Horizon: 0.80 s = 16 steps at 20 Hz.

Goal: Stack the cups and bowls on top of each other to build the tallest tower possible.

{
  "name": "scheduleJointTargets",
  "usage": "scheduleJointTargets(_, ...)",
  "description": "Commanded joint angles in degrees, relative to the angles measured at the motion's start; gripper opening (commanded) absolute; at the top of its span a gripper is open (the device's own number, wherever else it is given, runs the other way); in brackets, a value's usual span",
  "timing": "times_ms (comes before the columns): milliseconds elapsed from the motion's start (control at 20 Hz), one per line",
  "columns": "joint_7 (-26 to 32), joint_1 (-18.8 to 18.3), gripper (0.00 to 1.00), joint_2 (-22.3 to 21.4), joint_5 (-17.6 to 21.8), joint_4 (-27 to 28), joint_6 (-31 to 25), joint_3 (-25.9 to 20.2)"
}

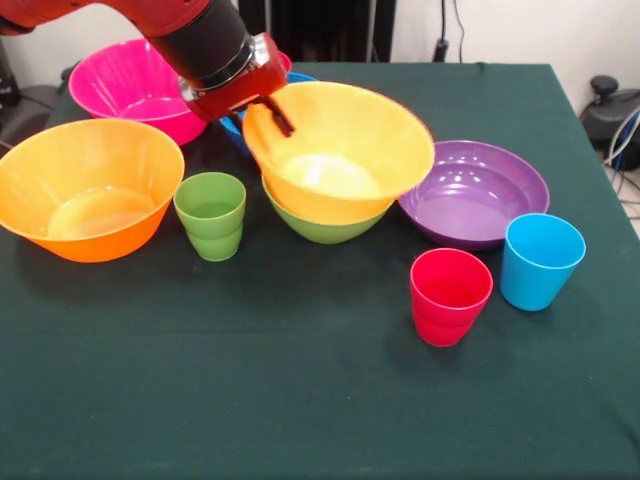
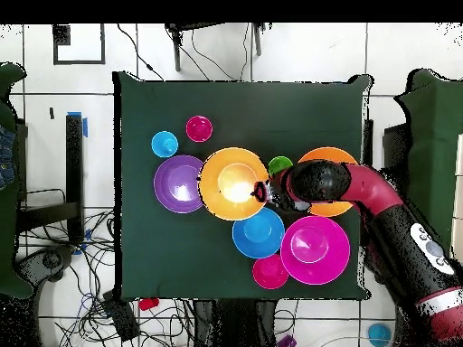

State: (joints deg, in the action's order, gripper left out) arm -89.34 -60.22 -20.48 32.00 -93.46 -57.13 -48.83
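My gripper point(image 1: 262, 112) point(image 2: 264, 192) is shut on the near-left rim of a large orange bowl point(image 1: 340, 150) point(image 2: 233, 183), one finger inside and one outside. That bowl sits tilted in the medium green bowl point(image 1: 325, 228); together they form the tower. The green cup point(image 1: 211, 215) point(image 2: 279, 165) stands just left of it. The second orange bowl point(image 1: 88, 200) point(image 2: 339, 155) is further left. The purple bowl point(image 1: 475, 192) point(image 2: 178, 183), red cup point(image 1: 450, 295) point(image 2: 199, 128) and light blue cup point(image 1: 540, 260) point(image 2: 165, 144) are to the right.
The pink bowl point(image 1: 135, 85) point(image 2: 315, 249), the blue bowl point(image 2: 259, 233) and the small red bowl point(image 2: 270, 271) lie behind the arm, on the robot's side. Everything stands on a dark green table point(image 1: 250, 400). Cables lie on the floor around it.
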Motion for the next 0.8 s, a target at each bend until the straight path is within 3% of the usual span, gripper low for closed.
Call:
scheduleJointTargets(50,21.4,0.7,1.0,3.6,2.9,1.2,-0.5,-4.3)
scheduleJointTargets(400,19.5,1.3,1.0,2.8,3.6,3.2,-1.8,-3.6)
scheduleJointTargets(800,21.1,1.9,1.0,1.1,4.3,4.8,-4.3,-3.6)
